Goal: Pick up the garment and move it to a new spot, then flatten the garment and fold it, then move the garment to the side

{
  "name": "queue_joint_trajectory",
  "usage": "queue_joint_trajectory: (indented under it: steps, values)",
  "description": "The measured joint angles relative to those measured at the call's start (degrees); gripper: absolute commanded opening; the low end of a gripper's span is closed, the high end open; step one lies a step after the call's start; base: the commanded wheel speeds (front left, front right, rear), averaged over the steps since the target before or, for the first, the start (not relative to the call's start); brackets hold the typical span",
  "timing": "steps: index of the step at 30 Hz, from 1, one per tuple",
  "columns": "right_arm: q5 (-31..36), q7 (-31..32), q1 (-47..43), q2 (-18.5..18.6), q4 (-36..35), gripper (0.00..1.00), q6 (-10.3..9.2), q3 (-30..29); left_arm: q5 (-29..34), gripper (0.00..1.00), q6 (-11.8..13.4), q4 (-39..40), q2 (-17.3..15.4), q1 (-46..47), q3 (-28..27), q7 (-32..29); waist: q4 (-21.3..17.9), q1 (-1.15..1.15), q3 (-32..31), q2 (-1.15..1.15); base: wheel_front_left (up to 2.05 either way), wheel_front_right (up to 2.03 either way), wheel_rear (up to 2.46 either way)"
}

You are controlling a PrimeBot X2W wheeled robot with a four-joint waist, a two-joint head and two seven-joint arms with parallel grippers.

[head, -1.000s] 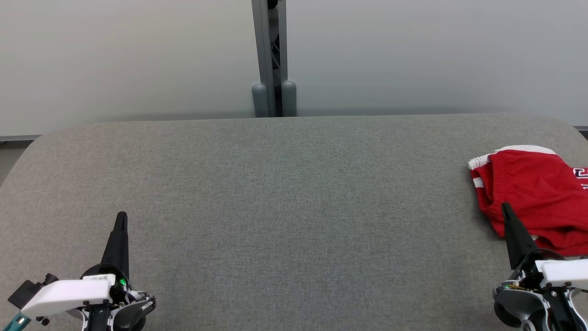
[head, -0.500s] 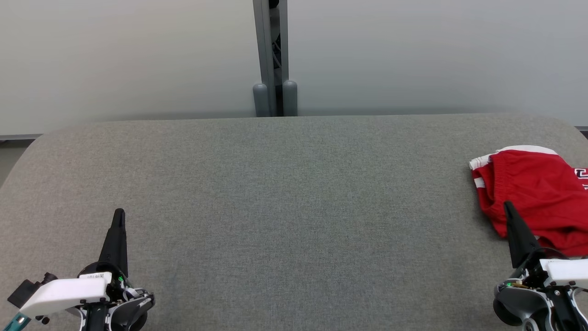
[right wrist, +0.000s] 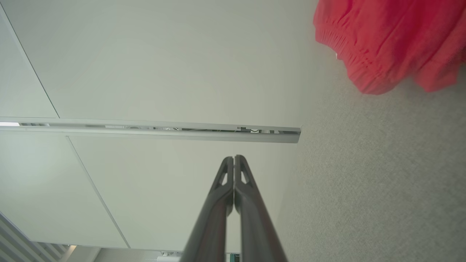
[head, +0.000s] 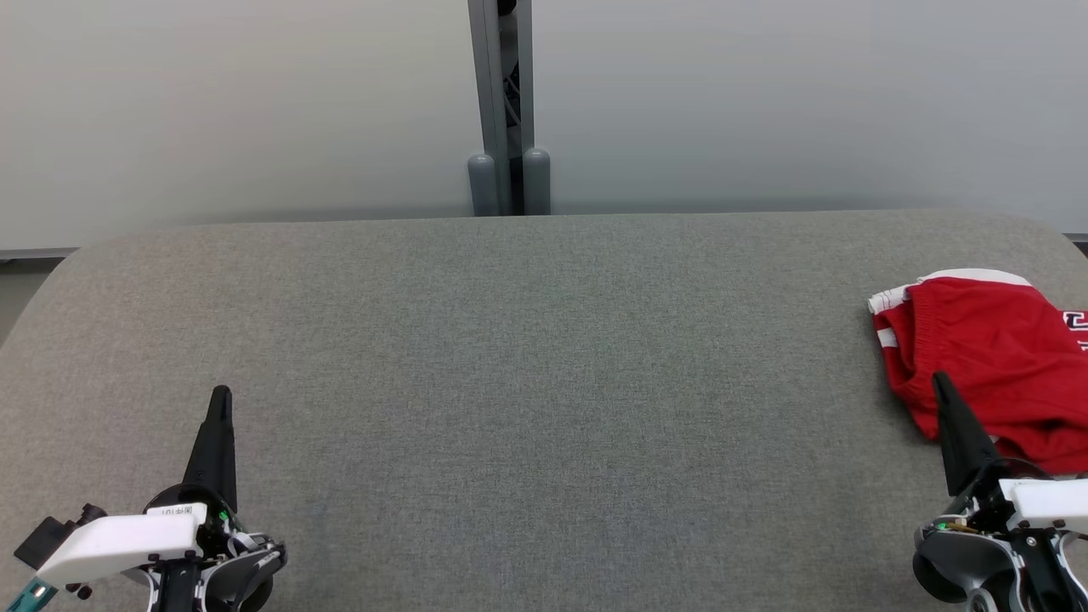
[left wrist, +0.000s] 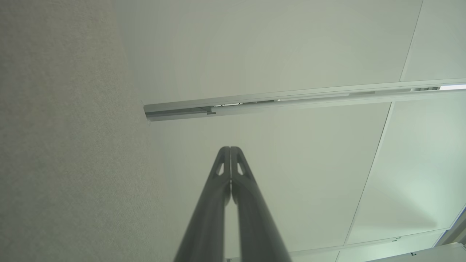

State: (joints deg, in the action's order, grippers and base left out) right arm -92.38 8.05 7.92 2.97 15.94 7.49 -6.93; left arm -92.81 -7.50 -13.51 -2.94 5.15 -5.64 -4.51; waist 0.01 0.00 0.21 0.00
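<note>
Grey fabric surface (head: 544, 357) | left claw (head: 220, 394) pressed together, pointed toward wall (head: 255, 110) | right claw (head: 938, 379) pressed together, pointed likewise, beside red shorts (head: 994, 340) at right edge

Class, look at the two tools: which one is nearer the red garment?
The right tool, whose tip shows against the red garment at its near edge; the left tool sits far across the grey table.

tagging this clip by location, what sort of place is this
Probably an office or lab test area: a grey fabric-covered table with rounded corners, pale partition panels joined by a grey metal post, and a red-and-white garment.
</note>
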Motion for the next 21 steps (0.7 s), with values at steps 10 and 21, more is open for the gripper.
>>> queue_joint_trajectory:
  steps: [10, 21]
  values:
    - [0.03, 0.00, 0.00, -0.01, 0.00, 0.00, -0.01, -0.05, 0.00, 0.00, 0.00, 0.00, 0.03, 0.00, -0.04, -0.01, 0.00, 0.00, 0.00, 0.00, 0.00, 0.00, 0.00]
    - [0.04, 0.01, 0.00, -0.04, 0.00, 0.00, -0.01, -0.10, 0.01, 0.00, 0.00, 0.00, 0.07, 0.00, -0.10, -0.02, 0.00, 0.00, 0.00, 0.00, 0.00, 0.00, 0.00]
